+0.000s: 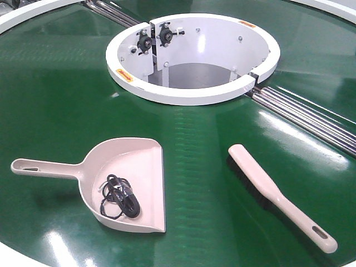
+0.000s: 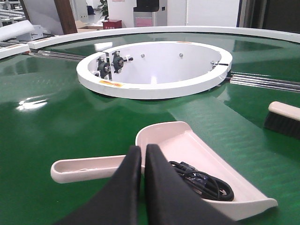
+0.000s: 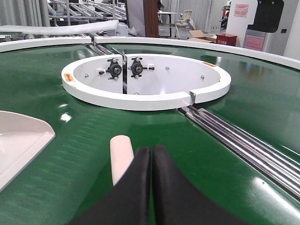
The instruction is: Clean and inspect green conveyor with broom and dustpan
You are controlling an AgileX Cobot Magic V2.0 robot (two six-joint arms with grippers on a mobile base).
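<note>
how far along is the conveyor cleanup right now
Done, it seems: a black cable bundle already lies in the dustpan, and no other debris shows on the green conveyor. In hand: nothing. The left end effector and right end effector are shut and empty, held back short of the dustpan and broom. Left: any further sweeping, emptying and inspection.

Glossy dark green conveyor (image 1: 55,100), faint ribbed texture, white rim. Pale beige-pink dustpan (image 1: 142,161) w/ black coiled cable (image 1: 118,196) inside. Same beige-pink broom (image 1: 278,194), dark bristles. White ring wall (image 1: 194,92) w/ small orange-yellow labels. Silver steel rollers (image 1: 311,117). Black left hand (image 2: 142,154), black right hand (image 3: 151,154).
</note>
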